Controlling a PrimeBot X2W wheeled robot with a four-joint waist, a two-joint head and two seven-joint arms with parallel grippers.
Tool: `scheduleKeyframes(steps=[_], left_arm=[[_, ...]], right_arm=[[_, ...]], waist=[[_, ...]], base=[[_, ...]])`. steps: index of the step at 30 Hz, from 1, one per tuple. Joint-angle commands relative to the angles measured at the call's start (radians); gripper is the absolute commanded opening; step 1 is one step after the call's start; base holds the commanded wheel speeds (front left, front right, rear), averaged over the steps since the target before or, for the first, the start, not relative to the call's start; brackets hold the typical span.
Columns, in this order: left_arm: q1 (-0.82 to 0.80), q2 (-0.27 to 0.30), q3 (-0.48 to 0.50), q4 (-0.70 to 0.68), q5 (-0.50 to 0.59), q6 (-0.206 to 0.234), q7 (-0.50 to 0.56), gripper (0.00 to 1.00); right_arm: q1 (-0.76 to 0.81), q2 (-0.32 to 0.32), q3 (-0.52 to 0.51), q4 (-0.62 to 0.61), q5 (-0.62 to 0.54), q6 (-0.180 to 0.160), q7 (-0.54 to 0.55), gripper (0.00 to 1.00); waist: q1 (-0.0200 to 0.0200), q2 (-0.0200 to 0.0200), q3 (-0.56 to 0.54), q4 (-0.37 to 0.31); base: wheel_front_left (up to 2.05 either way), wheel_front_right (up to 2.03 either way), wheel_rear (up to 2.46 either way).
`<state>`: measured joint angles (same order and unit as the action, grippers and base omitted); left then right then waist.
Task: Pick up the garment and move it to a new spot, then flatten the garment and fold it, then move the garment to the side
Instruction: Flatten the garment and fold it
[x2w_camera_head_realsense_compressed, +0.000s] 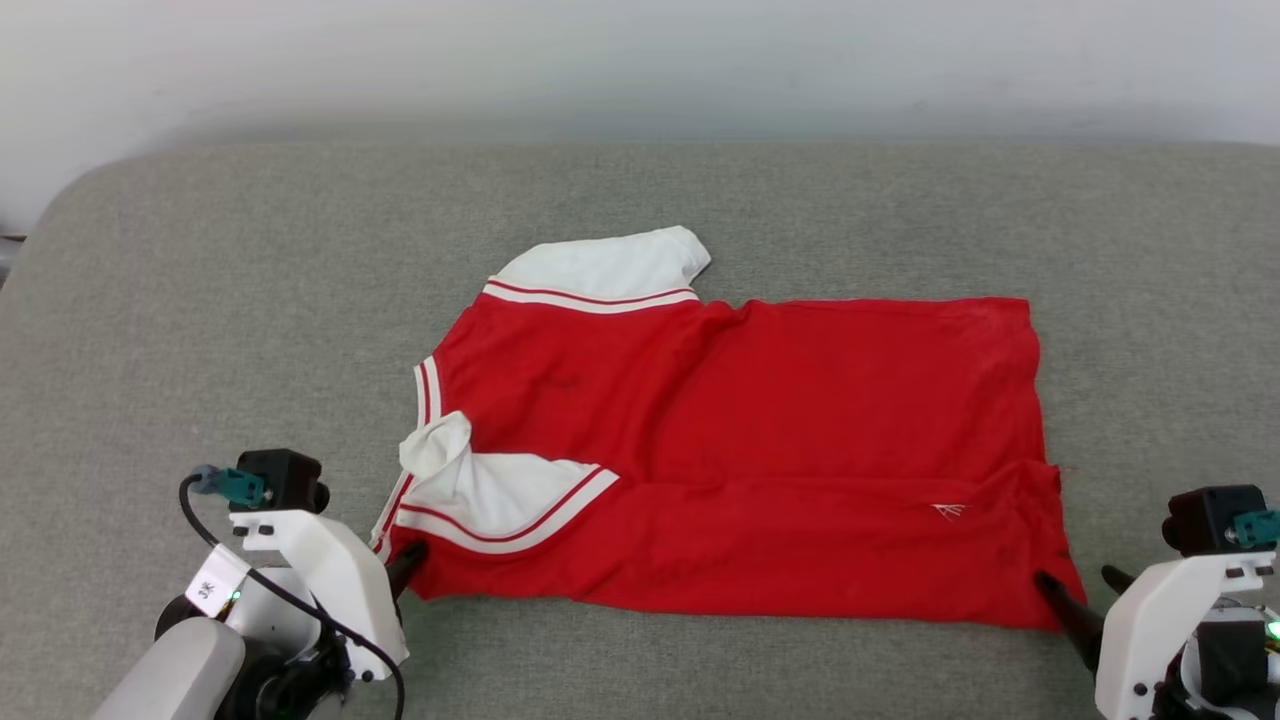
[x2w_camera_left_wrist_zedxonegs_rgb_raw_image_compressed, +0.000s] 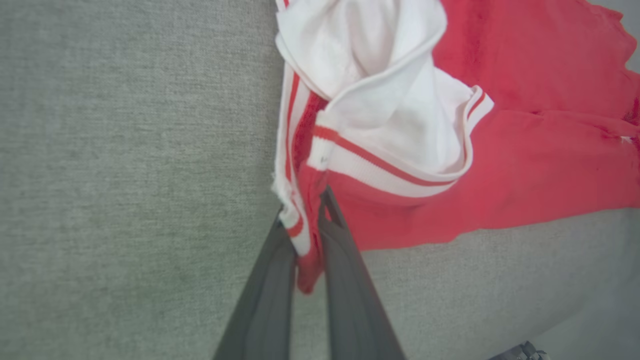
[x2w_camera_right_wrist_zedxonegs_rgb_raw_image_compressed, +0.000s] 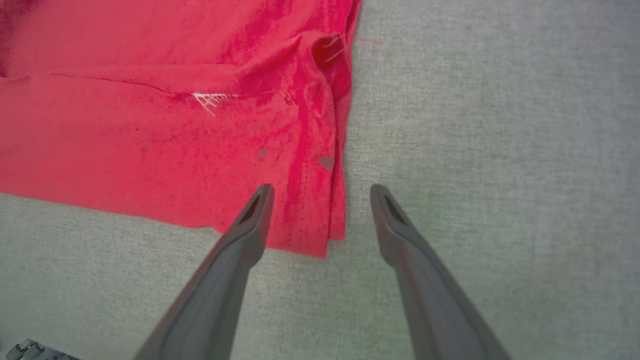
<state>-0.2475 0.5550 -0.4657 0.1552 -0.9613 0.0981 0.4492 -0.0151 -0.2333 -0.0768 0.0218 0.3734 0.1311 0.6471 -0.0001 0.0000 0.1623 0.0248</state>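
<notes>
The garment (x2w_camera_head_realsense_compressed: 750, 450) lies flat on the grey surface, folded lengthwise, red with white red-striped sleeves toward the left. My left gripper (x2w_camera_head_realsense_compressed: 410, 562) sits at its near left corner. In the left wrist view this gripper (x2w_camera_left_wrist_zedxonegs_rgb_raw_image_compressed: 305, 212) is shut on the garment's (x2w_camera_left_wrist_zedxonegs_rgb_raw_image_compressed: 500, 165) striped trim and red edge, which bunch between the fingers. My right gripper (x2w_camera_head_realsense_compressed: 1078, 578) is at the near right corner. The right wrist view shows it (x2w_camera_right_wrist_zedxonegs_rgb_raw_image_compressed: 322, 187) open, one finger over the garment's (x2w_camera_right_wrist_zedxonegs_rgb_raw_image_compressed: 150, 125) hem corner and the other over bare surface.
The grey fabric surface (x2w_camera_head_realsense_compressed: 200, 300) stretches wide around the shirt, with a rounded corner at the far left. A pale wall (x2w_camera_head_realsense_compressed: 640, 60) runs behind its far edge.
</notes>
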Motion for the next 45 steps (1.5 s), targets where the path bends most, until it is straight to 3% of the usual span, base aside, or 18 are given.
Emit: scheduleKeyframes(steps=[1, 9, 10, 11, 12, 25, 34, 39, 41, 42, 43, 45], left_arm=[[-0.006, 0.0, -0.001, -0.018, 0.009, 0.004, -0.006, 0.0], [-0.041, -0.021, -0.029, -0.062, 0.041, 0.002, -0.017, 0.0], [-0.04, -0.023, -0.031, -0.06, 0.042, 0.002, -0.021, 0.0], [-0.038, -0.026, -0.031, -0.057, 0.042, 0.001, -0.025, 0.0], [-0.034, -0.028, -0.03, -0.055, 0.04, 0.001, -0.032, 0.0], [0.086, 0.011, -0.014, -0.072, 0.07, 0.044, -0.11, 0.0], [0.275, 0.062, 0.005, -0.167, 0.037, 0.125, -0.099, 0.0], [0.332, 0.052, -0.001, -0.17, 0.017, 0.135, -0.1, 0.0], [0.337, 0.034, -0.008, -0.154, 0.012, 0.126, -0.115, 0.0], [0.33, 0.023, -0.009, -0.14, 0.015, 0.126, -0.127, 0.0], [0.321, 0.012, -0.013, -0.123, 0.021, 0.122, -0.137, 0.0], [0.3, -0.015, -0.02, -0.089, 0.022, 0.115, -0.152, 0.48]], right_arm=[[-0.018, -0.013, 0.003, 0.006, -0.01, -0.001, 0.013, 1.0], [-0.06, -0.024, 0.066, 0.164, 0.018, 0.0, 0.084, 1.0], [-0.055, -0.013, 0.078, 0.183, 0.031, 0.0, 0.096, 0.6], [-0.054, -0.009, 0.087, 0.197, 0.04, 0.001, 0.104, 0.36], [-0.055, -0.008, 0.092, 0.206, 0.044, 0.001, 0.106, 0.0], [-0.022, -0.057, 0.082, 0.096, 0.018, -0.001, 0.046, 0.0], [0.122, -0.038, 0.068, 0.016, 0.021, -0.001, 0.086, 0.0], [0.177, -0.011, 0.047, 0.014, 0.016, -0.001, 0.084, 0.0], [0.198, 0.009, 0.036, 0.03, 0.014, -0.001, 0.078, 0.34], [0.206, 0.018, 0.033, 0.04, 0.015, -0.001, 0.07, 0.97], [0.207, 0.024, 0.032, 0.046, 0.012, -0.001, 0.058, 1.0], [0.205, 0.038, 0.031, 0.055, 0.014, -0.001, 0.021, 1.0]], waist=[[0.0001, 0.0, 0.012, 0.015], [0.0001, 0.0, 0.06, 0.057], [0.0001, 0.0, 0.061, 0.059], [0.0001, 0.0, 0.062, 0.06], [0.0001, 0.0, 0.06, 0.061], [0.0001, 0.0, -0.094, 0.029], [0.0001, 0.0, -0.183, 0.025], [0.0001, 0.0, -0.187, 0.029], [0.0001, 0.0, -0.185, 0.032], [0.0001, 0.0, -0.184, 0.034], [0.0001, 0.0, -0.182, 0.035], [0.0001, 0.0, -0.179, 0.037]], base=[[0.0, 0.0, 0.0], [0.0, 0.0, 0.0], [0.0, 0.0, 0.0], [0.0, 0.0, 0.0], [0.0, 0.0, 0.0], [0.0, 0.0, 0.0], [0.0, 0.0, 0.0], [0.0, 0.0, 0.0], [0.0, 0.0, 0.0], [0.0, 0.0, 0.0], [0.0, 0.0, 0.0], [0.0, 0.0, 0.0]])
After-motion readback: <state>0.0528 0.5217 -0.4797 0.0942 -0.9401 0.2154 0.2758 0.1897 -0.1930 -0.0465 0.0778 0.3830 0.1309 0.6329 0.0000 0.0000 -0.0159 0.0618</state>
